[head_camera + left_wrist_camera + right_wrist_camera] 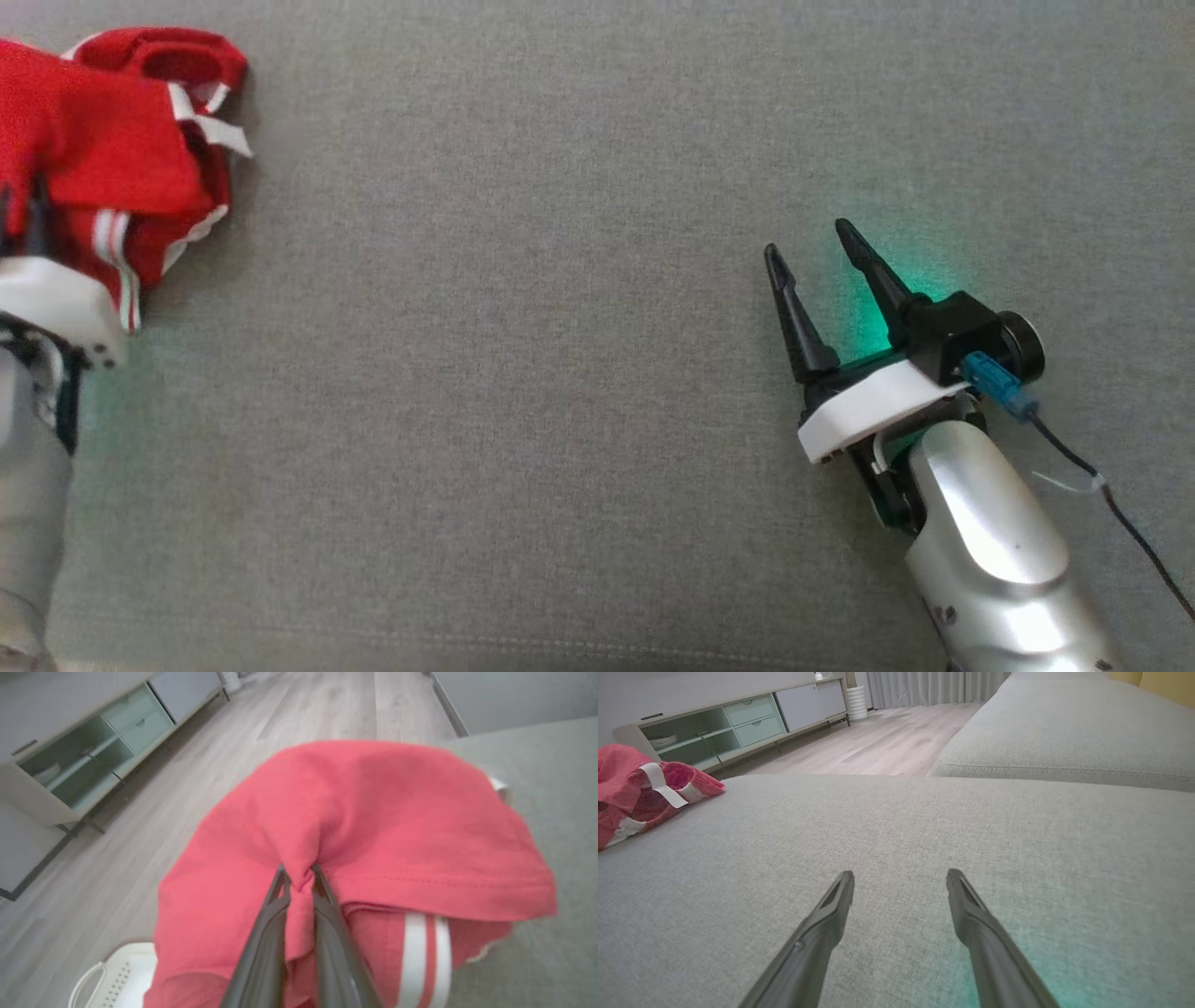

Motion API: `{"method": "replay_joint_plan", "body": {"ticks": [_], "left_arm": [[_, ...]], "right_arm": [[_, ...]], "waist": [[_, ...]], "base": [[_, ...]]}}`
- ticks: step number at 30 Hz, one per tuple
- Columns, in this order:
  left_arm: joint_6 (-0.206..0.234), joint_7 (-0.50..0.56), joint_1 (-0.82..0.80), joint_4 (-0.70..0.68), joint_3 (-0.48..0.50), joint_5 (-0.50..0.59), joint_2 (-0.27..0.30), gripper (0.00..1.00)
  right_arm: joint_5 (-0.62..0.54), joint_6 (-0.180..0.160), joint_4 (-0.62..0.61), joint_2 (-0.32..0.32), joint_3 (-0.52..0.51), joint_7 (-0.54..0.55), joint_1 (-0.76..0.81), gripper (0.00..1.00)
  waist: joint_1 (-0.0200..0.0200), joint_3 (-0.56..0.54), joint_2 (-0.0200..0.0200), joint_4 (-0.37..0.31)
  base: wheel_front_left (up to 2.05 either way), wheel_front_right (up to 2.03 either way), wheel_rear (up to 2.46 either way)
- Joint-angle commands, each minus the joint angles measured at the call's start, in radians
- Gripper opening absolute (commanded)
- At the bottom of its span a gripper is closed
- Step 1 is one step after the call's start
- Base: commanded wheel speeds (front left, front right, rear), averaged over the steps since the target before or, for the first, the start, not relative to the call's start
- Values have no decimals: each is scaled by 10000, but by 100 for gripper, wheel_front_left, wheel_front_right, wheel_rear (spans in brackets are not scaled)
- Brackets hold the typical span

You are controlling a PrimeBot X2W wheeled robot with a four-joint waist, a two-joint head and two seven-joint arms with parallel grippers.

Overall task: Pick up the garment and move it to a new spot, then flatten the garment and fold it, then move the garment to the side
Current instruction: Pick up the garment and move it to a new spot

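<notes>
Left claw (299, 873) grips the red garment (373, 812), perhaps by a fold.

Silver forearm (990, 551), black-fingered right claw (805, 237)

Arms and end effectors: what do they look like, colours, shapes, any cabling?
Right end effector: two long, tapered black fingers on a white mounting plate, with a blue connector and thin black cable. Its forearm is glossy silver. Left end effector matches: dark fingers, white plate, silver forearm.
</notes>
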Motion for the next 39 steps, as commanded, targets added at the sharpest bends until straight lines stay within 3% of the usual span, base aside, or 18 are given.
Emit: {"method": "replay_joint_plan", "body": {"ticks": [1, 7, 13, 22, 27, 31, 32, 33, 34, 39], "left_arm": [[98, -190, -529, -308, 183, 87, 823, 0], [280, -563, -1141, -1741, 14, 464, 1034, 0], [42, -575, -1136, -4044, -140, 656, 751, 0], [-337, -577, -76, -6097, -714, 162, -1215, 0], [-474, -577, 661, -6328, -1345, -103, -2708, 0], [-527, -578, 1246, -6330, -2044, 122, -3376, 0], [-536, -578, 1411, -6333, -2235, 205, -3455, 7], [-544, -578, 1609, -6324, -2421, 285, -3511, 50], [-548, -578, 1820, -6247, -2563, 339, -3547, 100], [-164, -578, 2830, -5869, -2461, 609, -3598, 100]], "right_arm": [[99, 75, -267, 89, 144, -136, -86, 100], [445, 75, -259, 89, 101, -136, 243, 100], [884, 75, -343, 89, 167, -136, 534, 100], [1280, 75, -480, 89, 347, -136, 875, 100], [1325, 75, -535, 89, 454, -136, 917, 100], [1384, 75, -587, 89, 481, -136, 929, 100], [1388, 75, -603, 89, 478, -136, 932, 100], [1391, 75, -619, 89, 477, -136, 941, 100], [1390, 75, -634, 89, 457, -136, 955, 100], [1345, 75, -676, 89, 214, -136, 1060, 100]], "waist": [[-1, -127, 0, -11], [-1, -888, 0, -31], [-1, -1629, 0, -323], [-1, -2384, 0, -1662], [-1, -2414, 0, -2522], [-1, -2321, 0, -3033], [-1, -2294, 0, -3117], [-1, -2277, 0, -3188], [-1, -2269, 0, -3242], [-1, -2323, 0, -3227]], "base": [[0, 0, 0], [0, 0, 0], [0, 0, 0], [0, 0, 0], [0, 0, 0], [0, 0, 0], [0, 0, 0], [0, 0, 0], [0, 0, 0], [0, 0, 0]]}}
